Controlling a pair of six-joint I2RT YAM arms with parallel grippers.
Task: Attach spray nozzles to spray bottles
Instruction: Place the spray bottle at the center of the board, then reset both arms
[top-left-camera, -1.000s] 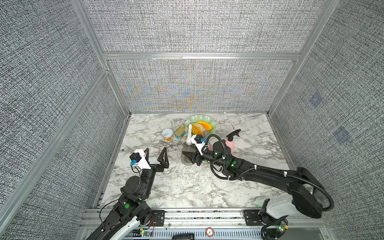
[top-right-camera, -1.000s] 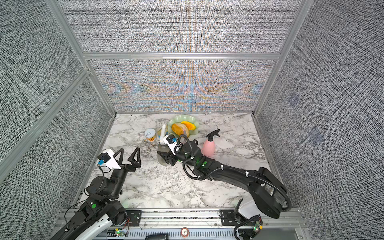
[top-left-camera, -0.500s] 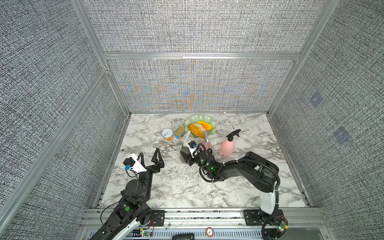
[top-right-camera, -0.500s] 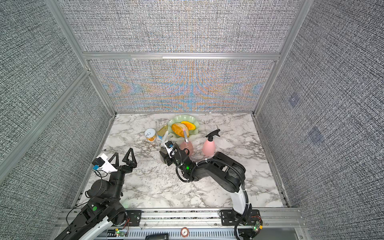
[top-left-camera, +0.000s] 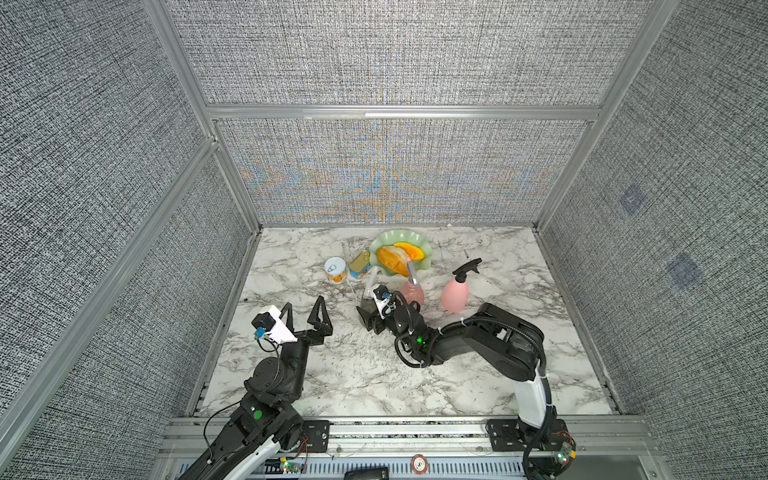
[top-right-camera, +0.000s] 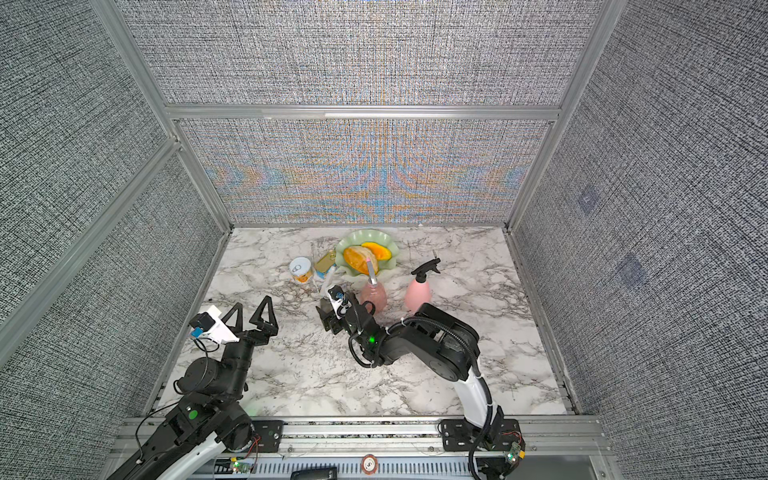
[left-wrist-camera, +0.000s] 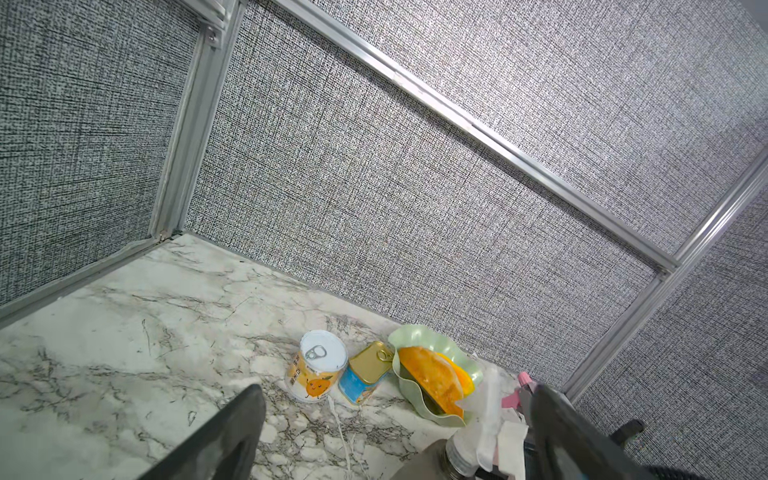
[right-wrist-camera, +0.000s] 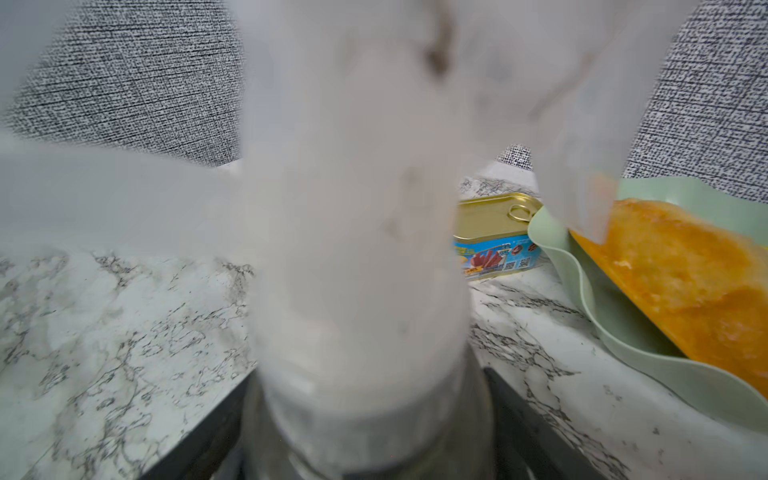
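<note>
The left gripper is held wide open; the right gripper is set around the grey bottle, and whether it is clamped cannot be told.

Both arms are matte black, built of rounded joint housings and blocky links. The left arm and the right arm each end below in a glossy white link shell. A small green light glows on the right one. Thin black cables loop along it. A white wrist camera housing carries a blue plug. The left gripper has black, open-framed triangular fingers. Black base plates show small screws.
</note>
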